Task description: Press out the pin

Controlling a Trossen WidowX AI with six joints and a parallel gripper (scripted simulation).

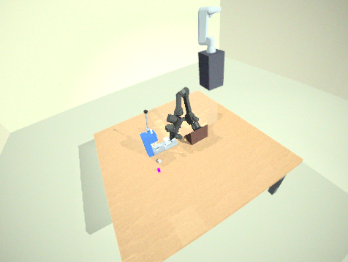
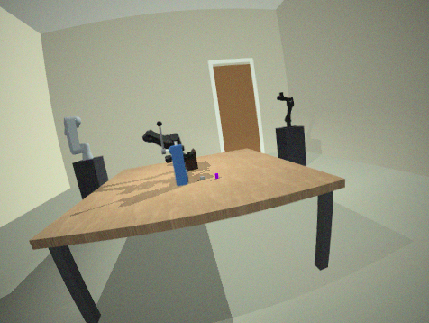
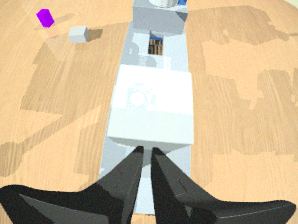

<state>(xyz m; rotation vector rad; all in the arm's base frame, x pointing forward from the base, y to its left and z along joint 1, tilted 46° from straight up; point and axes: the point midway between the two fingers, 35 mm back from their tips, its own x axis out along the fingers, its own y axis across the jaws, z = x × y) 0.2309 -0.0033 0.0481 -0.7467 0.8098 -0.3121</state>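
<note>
Best would be a low, slow, square push on the near face of the white square block (image 1: 167,140) (image 3: 151,104), sliding it along the pale grey bed (image 1: 172,145) (image 3: 111,159) towards the opening ahead. The black two-fingered claw (image 1: 172,137) (image 3: 147,152) is closed, fingertips together, empty, right at the block's near edge; contact is unclear.
</note>
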